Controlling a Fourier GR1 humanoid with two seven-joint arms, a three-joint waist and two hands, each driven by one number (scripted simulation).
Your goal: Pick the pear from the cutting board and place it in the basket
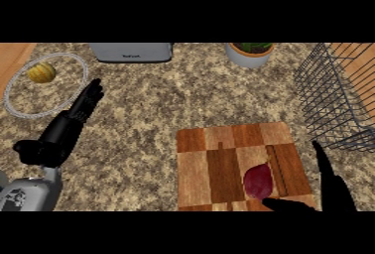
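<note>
Red pear (pixel 258 181) near cutting board (pixel 205 168) front edge, bracketed by spread, empty right hand (pixel 326 191) for grasping; wire basket (pixel 333 99) at counter's right edge; left hand (pixel 73 121) straight-fingered, idle.

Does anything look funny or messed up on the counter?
Mostly tidy. One oddity: the dark red, teardrop-shaped pear on the striped wooden cutting board is an unusual colour for a pear. The black wire basket looks tilted. Nothing is spilled.

**Wood, Wire and Speckled Stone**

By my right hand (pixel 331 186), matt black, lies the cutting board (pixel 219 168) of striped, smooth wood, bearing a dull red pear (pixel 258 181). Beyond my fingers stands a thin metal wire basket (pixel 333 99). The counter (pixel 161 99) looks like rough speckled granite.
</note>
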